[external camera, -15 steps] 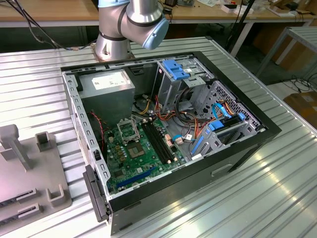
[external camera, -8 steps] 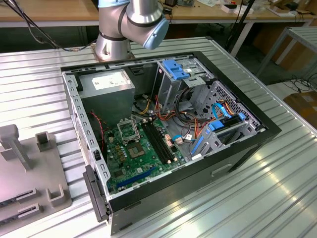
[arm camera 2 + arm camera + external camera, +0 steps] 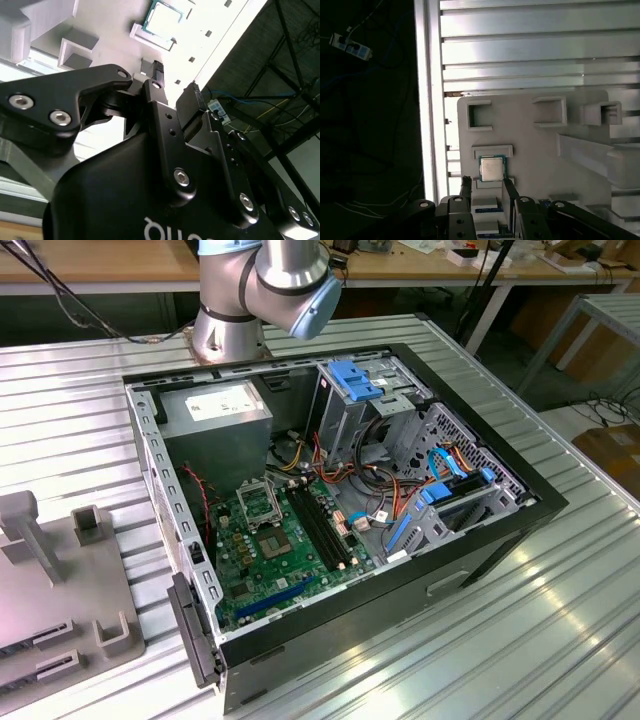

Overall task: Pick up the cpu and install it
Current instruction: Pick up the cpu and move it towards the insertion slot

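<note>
The end effector of a Universal Robots arm hangs over a grey fixture plate, its two black fingers spread apart and gripping nothing. The cpu, a small square chip with a dull silver top and a green edge, lies flat on that plate, seated between two raised ledges. In the first wrist view the fingertips stand near the chip and clear of it, one to each side of its line. The second wrist view looks up past the black finger links to the same chip on the pale plate beyond the tips.

In the exterior view an open desktop computer case lies on its side at the centre of the frame, on a ribbed metal bench. The green motherboard fills the lower left of the case. Its square metal-framed socket shows a dark centre, and the long black memory slots run just to the socket's right in that view. A grey power supply sits in the case's upper left corner. Blue drive brackets stand along the far side, above a tangle of coloured cables. The fixture plate lies on the bench at the lower left of the frame, beside the case. The arm's base rises at the top of the frame, behind the case.
</note>
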`<action>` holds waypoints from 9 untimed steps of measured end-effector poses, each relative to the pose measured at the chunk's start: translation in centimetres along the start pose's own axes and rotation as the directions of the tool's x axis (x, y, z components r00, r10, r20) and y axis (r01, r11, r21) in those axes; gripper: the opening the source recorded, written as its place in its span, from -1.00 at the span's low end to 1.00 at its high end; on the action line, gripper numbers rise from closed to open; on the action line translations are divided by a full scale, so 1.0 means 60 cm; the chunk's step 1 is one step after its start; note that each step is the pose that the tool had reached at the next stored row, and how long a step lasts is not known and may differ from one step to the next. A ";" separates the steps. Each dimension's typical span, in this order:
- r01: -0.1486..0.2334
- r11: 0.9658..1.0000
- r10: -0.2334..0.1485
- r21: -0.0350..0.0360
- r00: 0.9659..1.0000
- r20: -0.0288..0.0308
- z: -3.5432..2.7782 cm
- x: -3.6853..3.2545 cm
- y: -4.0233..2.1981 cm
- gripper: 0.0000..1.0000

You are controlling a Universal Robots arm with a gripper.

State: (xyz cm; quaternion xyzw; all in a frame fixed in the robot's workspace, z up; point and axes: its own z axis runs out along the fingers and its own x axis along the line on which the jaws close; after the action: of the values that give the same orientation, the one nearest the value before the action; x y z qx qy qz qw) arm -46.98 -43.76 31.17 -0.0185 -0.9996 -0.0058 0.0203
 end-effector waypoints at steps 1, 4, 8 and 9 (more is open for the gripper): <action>0.013 1.000 -0.013 0.001 1.000 0.000 0.003 0.000 0.000 -0.24; 0.048 0.999 -0.048 0.002 0.999 -0.001 0.012 -0.001 0.000 -0.09; 0.048 0.999 -0.048 0.002 0.999 -0.001 0.012 -0.001 0.000 -0.09; 0.048 0.999 -0.048 0.002 0.999 -0.001 0.012 -0.001 0.000 -0.09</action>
State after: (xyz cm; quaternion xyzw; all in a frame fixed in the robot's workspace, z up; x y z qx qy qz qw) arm -46.97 -43.77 30.46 0.0057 -0.9998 -0.0053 0.0205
